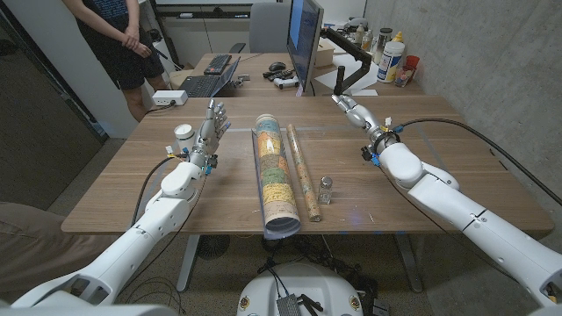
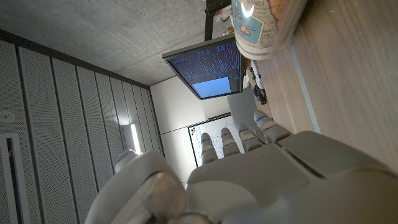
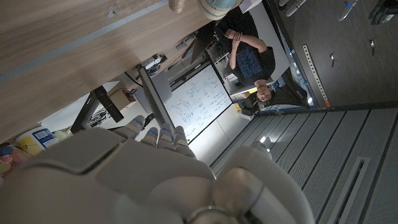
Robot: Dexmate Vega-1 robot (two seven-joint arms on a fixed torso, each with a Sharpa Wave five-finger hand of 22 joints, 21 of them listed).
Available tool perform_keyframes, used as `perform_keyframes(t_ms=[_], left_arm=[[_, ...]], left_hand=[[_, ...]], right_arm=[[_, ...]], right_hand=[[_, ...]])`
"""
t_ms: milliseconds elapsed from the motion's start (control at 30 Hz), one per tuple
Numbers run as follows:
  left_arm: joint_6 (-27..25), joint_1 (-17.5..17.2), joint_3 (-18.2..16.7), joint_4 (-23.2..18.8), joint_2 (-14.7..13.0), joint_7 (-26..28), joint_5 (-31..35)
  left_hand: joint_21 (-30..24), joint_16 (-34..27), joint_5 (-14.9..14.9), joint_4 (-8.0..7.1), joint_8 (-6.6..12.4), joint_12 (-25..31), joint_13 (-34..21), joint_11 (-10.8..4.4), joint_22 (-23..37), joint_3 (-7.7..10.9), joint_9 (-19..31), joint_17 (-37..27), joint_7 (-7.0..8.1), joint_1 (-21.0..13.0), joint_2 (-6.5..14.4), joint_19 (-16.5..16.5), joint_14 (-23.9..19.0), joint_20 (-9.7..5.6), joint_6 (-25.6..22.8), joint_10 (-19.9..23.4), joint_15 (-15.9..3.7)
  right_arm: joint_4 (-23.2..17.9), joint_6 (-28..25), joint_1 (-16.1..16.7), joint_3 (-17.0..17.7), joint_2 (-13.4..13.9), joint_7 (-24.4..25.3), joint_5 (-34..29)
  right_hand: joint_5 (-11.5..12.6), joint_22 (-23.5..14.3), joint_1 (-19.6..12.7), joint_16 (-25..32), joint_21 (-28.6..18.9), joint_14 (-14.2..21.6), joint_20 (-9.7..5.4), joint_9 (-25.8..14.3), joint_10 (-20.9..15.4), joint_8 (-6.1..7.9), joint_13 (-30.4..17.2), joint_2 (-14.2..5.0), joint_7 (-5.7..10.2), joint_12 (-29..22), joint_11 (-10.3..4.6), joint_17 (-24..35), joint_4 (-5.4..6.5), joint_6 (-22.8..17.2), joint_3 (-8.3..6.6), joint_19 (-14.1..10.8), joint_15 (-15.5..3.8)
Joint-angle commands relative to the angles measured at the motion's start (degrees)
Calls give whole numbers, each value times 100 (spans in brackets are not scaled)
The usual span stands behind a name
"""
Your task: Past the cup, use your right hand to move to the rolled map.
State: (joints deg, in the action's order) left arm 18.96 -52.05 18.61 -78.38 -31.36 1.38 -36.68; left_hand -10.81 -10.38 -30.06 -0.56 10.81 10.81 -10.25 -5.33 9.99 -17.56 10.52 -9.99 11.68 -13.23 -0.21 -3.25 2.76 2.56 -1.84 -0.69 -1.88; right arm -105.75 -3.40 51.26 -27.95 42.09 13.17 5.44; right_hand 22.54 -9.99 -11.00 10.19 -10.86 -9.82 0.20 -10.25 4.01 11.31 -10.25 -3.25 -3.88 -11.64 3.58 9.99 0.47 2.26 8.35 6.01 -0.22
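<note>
Head view — long brown rolled map (image 1: 305,172)

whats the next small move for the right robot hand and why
Probably sweep the right robot hand toward the robot's left, to the rolled map. It holds nothing and stands at the table's far right, apart from the map at the middle, with the thinner brown roll between.

No legible text anywhere. Rolled map (image 1: 275,175) has printed panels, lettering too small to read. Monitor (image 2: 208,67) shows blue lines of text, unreadable. Whiteboard (image 3: 194,101) has scribbles, illegible. Bottles' (image 1: 392,58) labels blurred.
</note>
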Motion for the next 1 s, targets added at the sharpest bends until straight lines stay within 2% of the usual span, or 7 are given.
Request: perform_keyframes(t_ms=[33,233,267,300,433,667,1000], left_arm=[[-14,-71,-2,-27,-4,33,0],[-2,-77,-7,-21,-2,54,12],[-18,-87,-13,-32,-5,65,2],[-28,-96,-16,-39,-8,64,-9],[-59,-123,-10,-52,-16,65,-21],[-73,-132,-1,-36,-8,59,-31],[-68,-113,20,-30,-6,59,3]], left_hand=[[-25,-10,-29,16,25,26,-21,2,17,-46,14,-30,9,-66,-2,-20,52,-38,12,-27,-289],[-21,-11,-28,13,24,26,-20,1,17,-47,13,-30,7,-68,-2,-7,61,-23,17,-32,-276],[-20,-11,-28,13,26,25,-20,-2,17,-47,13,-30,5,-68,-2,-5,62,-20,12,-34,-273],[-21,-12,-28,13,26,25,-20,-1,17,-48,13,-30,4,-68,-2,-7,61,-19,12,-35,-277],[-21,-11,-28,12,24,28,-20,-2,16,-49,13,-29,6,-69,-2,-3,69,-20,19,-31,-267],[-23,-10,-27,9,24,28,-20,-2,16,-50,13,-29,8,-71,-3,-4,83,-20,20,-37,-251],[-24,-11,-26,6,25,23,-20,1,16,-52,13,-29,3,-71,-3,-3,92,-19,17,-54,-249]], right_arm=[[-365,-390,-45,-128,140,-99,-460],[-481,-526,-128,-200,211,-245,-623],[-533,-621,-174,-246,244,-284,-727],[-551,-666,-199,-260,254,-326,-749],[-622,-838,-318,-342,307,-515,-859],[-702,-1034,-527,-518,327,-773,-1091],[-647,-856,-599,-634,268,-822,-1316]], right_hand=[[58,-21,-92,-10,-7,-281,-10,-23,45,9,-30,-11,16,-1,-36,15,-56,-7,1,21,-40],[80,-20,-155,-1,-22,-286,36,-24,92,-21,-32,-11,118,7,-88,15,-97,81,-11,-11,-60],[105,-19,-210,13,-32,-261,24,-25,56,-13,-33,-5,114,-16,-261,14,-135,76,-16,-35,-93],[123,-19,-240,35,-52,-198,-14,-25,-22,17,-32,-3,182,-49,-363,14,-157,-3,-17,-97,-177],[144,-18,-266,32,-56,-185,-36,-25,-30,10,-30,-1,256,-50,-506,13,-178,-6,-14,-128,-218],[159,-18,-284,25,-49,-196,-19,-26,-7,-27,-30,4,270,-40,-487,13,-193,87,-11,-123,-234],[172,-19,-274,14,-33,-230,20,-27,57,-60,-30,1,281,-17,-468,16,-192,183,0,-89,-235]])
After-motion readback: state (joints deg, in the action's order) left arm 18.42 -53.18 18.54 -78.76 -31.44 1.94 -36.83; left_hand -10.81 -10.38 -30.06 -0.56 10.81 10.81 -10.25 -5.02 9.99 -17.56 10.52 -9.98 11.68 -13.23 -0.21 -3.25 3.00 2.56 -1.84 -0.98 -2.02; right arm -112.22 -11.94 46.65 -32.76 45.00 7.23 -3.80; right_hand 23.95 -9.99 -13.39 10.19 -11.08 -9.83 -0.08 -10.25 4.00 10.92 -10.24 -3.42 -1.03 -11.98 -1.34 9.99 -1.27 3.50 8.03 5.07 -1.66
